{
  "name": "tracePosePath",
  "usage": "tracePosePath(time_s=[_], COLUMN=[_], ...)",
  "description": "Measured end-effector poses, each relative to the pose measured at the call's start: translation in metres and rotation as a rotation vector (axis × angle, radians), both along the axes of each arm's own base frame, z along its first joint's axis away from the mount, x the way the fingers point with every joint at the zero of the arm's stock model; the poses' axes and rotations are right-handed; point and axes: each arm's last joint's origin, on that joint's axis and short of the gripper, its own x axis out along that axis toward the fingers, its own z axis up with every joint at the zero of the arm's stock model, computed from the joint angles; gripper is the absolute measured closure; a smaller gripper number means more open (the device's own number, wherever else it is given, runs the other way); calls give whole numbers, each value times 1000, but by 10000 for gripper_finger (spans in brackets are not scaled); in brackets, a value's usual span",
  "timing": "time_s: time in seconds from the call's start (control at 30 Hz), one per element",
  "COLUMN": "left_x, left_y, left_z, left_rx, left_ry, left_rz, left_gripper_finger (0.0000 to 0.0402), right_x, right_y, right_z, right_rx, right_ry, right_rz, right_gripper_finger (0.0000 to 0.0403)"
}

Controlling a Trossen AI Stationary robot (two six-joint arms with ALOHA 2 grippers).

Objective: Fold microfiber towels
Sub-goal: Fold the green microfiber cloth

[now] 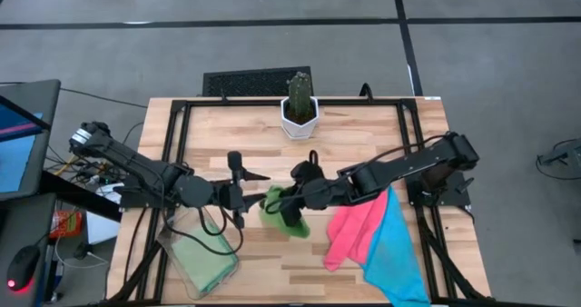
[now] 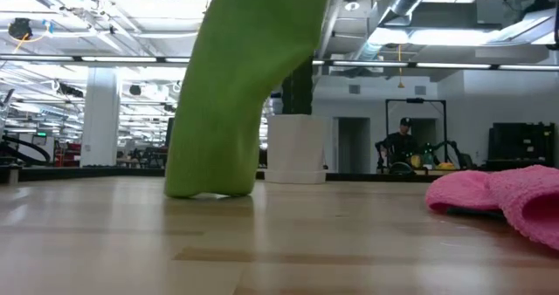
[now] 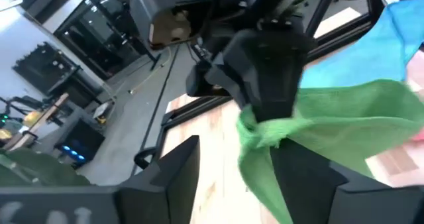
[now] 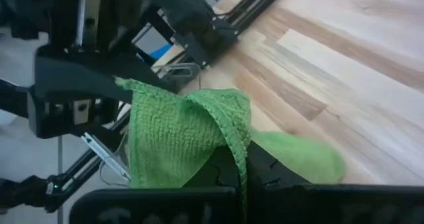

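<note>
Green towel (image 2: 229, 103) is hanging near the potted cactus (image 1: 299, 105), its lower edge brushing the bench (image 1: 363, 153); the right pincer (image 1: 292, 196) is pinching it aloft, while the left pincer (image 1: 238, 182) is standing parted beside it, apparently letting go to regrip.

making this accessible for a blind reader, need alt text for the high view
Overhead view of a wooden table: the right end effector holds up a green towel at centre, the left end effector just beside it. Pink and blue towels lie right; a potted cactus stands behind.
</note>
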Motion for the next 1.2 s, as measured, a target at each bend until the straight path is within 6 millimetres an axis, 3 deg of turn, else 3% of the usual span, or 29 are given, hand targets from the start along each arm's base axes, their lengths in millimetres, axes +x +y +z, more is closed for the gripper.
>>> tracePosePath(time_s=[0.2, 0.4, 1.0, 1.2], left_x=[1, 0, 6, 6], left_y=[-5, -13, -20, -19], left_z=[3, 1, -5, -3], left_rx=[13, 29, 118, 125], left_ry=[-27, -13, 1, -22], left_rz=[-57, -138, -148, -111], left_gripper_finger=[212, 231, 279, 327], right_x=[0, 0, 2, 2], right_y=[1, 0, 1, 2], right_z=[-1, 0, 3, 3], right_rx=[6, 5, 15, 23], right_ry=[4, 3, -29, -26], right_rz=[11, 11, 38, 51], right_gripper_finger=[387, 385, 383, 385])
